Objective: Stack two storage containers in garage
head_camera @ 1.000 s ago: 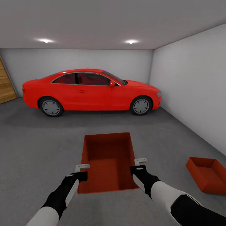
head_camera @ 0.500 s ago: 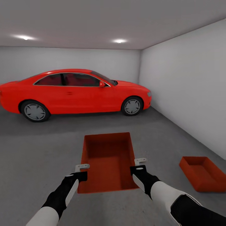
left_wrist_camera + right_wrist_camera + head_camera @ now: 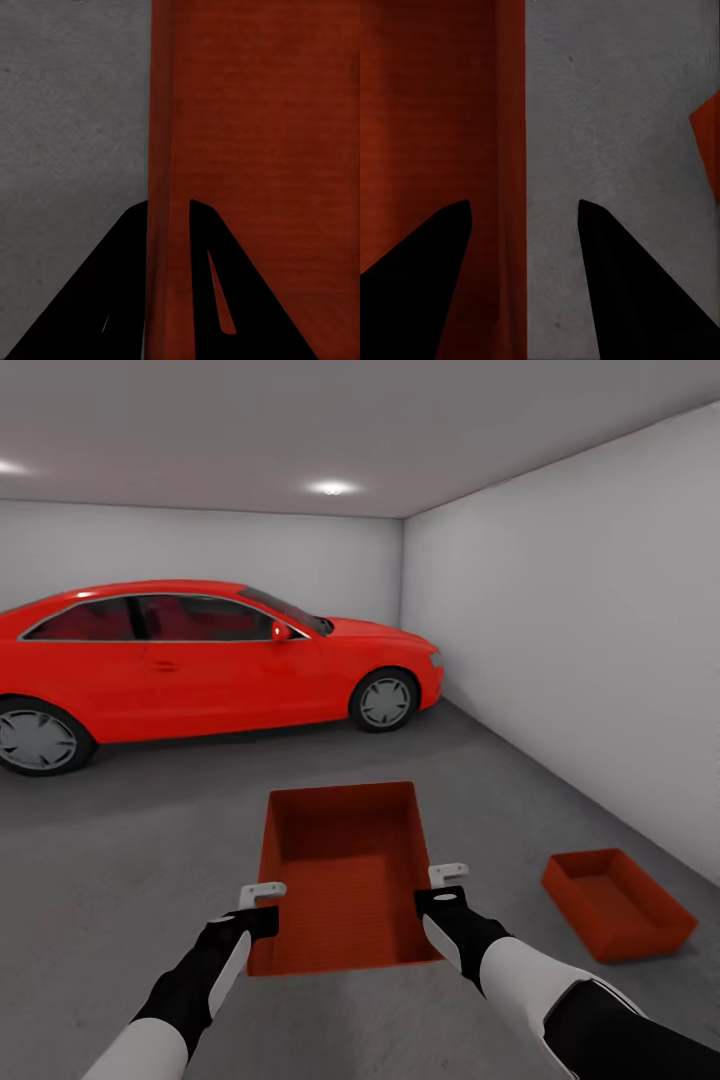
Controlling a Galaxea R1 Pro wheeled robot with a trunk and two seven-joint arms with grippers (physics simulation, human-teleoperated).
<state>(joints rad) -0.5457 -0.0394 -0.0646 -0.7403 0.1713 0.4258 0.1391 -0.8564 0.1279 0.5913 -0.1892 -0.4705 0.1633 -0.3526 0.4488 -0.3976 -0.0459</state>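
- Head view had the held bin [image 3: 345,875] carried between both grippers above the floor [image 3: 130,860], in the garage.
- Left gripper [image 3: 262,905] was clenched on its wall; right gripper [image 3: 447,887] straddled the far wall with its fingers spread wide.
- Best kept level and brought over the second bin [image 3: 617,903], near the right wall, before lowering.
- Count: two bins, two grippers, one car [image 3: 200,660].

Matt orange-red plastic-looking containers [image 3: 345,860] (faintly ribbed inside), mottled grey concrete floor [image 3: 150,840], glossy car [image 3: 200,660].
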